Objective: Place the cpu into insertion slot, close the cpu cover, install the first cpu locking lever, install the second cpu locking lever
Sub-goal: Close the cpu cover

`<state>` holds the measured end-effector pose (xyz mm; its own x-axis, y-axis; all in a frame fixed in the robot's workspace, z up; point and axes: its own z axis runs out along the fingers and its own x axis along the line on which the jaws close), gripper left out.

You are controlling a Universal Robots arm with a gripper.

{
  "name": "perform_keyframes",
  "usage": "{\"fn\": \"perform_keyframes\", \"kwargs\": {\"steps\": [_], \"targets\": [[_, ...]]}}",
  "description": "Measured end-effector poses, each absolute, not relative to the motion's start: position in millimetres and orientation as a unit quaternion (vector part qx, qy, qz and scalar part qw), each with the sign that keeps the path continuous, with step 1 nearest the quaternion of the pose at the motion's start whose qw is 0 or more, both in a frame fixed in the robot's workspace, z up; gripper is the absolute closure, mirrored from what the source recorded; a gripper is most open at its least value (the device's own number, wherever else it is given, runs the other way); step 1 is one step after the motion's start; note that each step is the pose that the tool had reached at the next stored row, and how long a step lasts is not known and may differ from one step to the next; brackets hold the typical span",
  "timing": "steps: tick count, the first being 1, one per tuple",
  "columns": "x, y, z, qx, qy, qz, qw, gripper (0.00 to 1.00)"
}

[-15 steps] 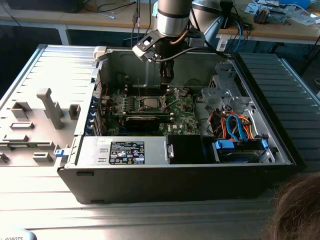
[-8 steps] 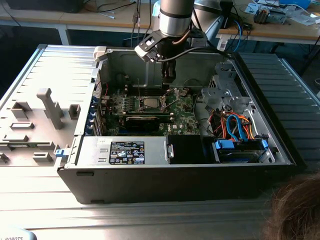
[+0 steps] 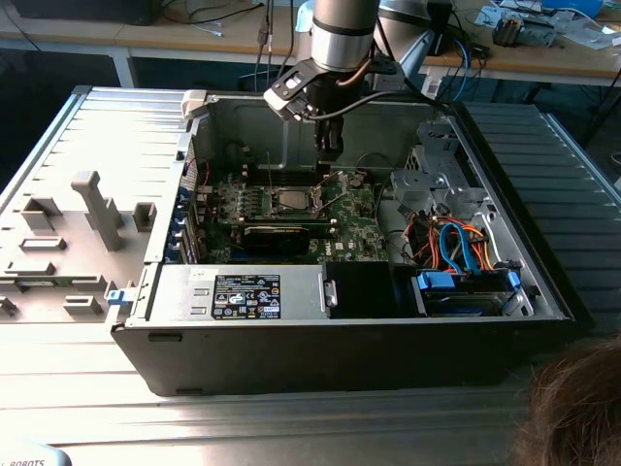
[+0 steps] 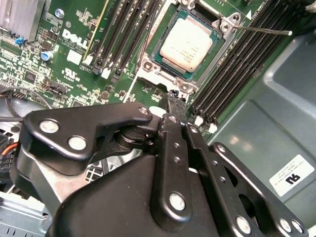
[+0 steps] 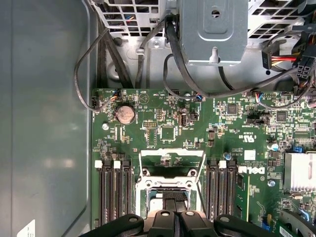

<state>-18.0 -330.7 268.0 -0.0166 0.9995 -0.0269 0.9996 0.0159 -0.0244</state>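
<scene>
CPU (image 4: 186,44) is seated in the insertion slot (image 4: 210,64); the cpu cover (image 5: 172,154) is seen raised. The gripper (image 4: 173,100) is held just beside the slot, fingers pressed together.

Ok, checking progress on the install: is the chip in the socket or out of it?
In. In the second wrist view the chip lies flat inside the socket, with the metal frame around it on the green board.

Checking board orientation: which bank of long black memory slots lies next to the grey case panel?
The bank on the side of the round silver coin battery; the other bank lies toward the finned silver heatsink.
</scene>
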Motion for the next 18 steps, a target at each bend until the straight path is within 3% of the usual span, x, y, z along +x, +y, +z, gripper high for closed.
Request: {"fn": "perform_keyframes", "kwargs": {"steps": [18], "targets": [[-14.5,-330.7,268.0,0.701,0.713,-0.018,0.001,0.89]]}}
